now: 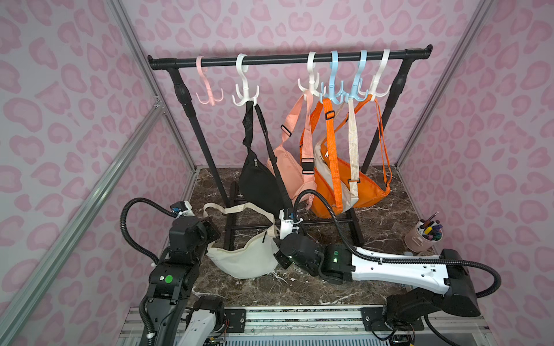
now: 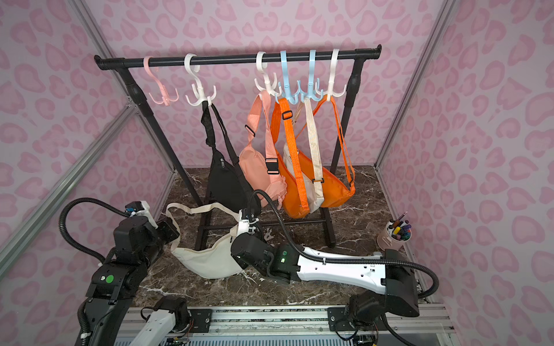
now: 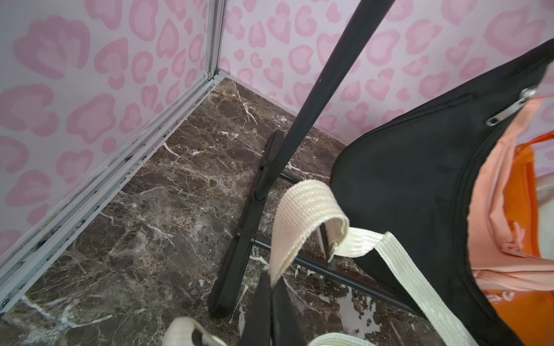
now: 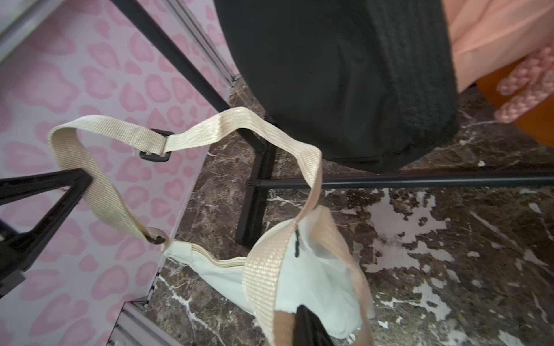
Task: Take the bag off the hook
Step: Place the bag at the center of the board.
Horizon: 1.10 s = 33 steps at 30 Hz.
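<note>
**Unhooking complete; set-down pending**

*Top views.* In both top views the crescent-shaped cream fabric sling bag [image 1: 245, 259] [image 2: 207, 260] hangs low over the brown marble tabletop [image 1: 284, 293]. It is in front of the black metal garment rack [image 1: 287, 57] and slung between the two arms. Its cream webbing strap [image 1: 236, 207] sits on no hook, and the pink plastic hook [image 1: 207, 90] on the rail is bare. The left gripper [image 1: 213, 229] meets the strap at one end and the right gripper [image 1: 281, 258] meets the bag at the other. The fingers are hidden here. Whether the bag's belly touches the table cannot be told.

*Left wrist view.* The left gripper [image 3: 271, 287] has its jaws pressed together on a fold of the strap. The hanging black fabric sling bag [image 3: 404, 194] is just beside it.

*Right wrist view.* The right gripper [image 4: 295, 313] pinches the strap close to where it joins the bag's body. The strap's loop trails over the rack's black foot bar [image 4: 419, 179].

*Reading.* The removal step appears done, and what remains is the deposit. The next move likely calls for both arms to lower together until the bag rests flat. The jaws should part only then, with the slack strap kept clear of the foot bar and the black bag.
</note>
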Each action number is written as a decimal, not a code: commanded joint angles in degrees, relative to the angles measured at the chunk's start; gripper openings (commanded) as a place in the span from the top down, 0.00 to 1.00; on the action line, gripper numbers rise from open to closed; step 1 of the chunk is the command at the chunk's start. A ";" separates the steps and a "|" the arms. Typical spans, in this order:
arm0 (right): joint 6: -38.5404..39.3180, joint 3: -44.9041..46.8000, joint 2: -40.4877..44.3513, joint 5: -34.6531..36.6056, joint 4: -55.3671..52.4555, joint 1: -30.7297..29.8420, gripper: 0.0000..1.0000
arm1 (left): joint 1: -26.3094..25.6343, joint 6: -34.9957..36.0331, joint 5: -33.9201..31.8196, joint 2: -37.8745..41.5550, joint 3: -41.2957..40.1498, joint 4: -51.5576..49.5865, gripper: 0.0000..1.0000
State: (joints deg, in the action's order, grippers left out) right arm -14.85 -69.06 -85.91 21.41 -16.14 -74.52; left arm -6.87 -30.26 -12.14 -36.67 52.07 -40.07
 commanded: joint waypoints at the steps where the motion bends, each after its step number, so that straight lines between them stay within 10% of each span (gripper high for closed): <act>1: -3.05 0.61 -1.97 0.31 -0.21 0.58 1.00 | -0.04 0.49 -0.77 -0.48 -3.09 6.02 0.97; 33: -6.51 -8.46 -16.44 -10.11 -6.46 5.46 1.00 | 3.89 6.44 -2.30 -12.21 -9.82 17.06 0.95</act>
State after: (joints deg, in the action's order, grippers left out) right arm -21.30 -77.45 -101.80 11.84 -22.44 -69.34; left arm -3.09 -24.16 -13.37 -48.84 42.63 -25.23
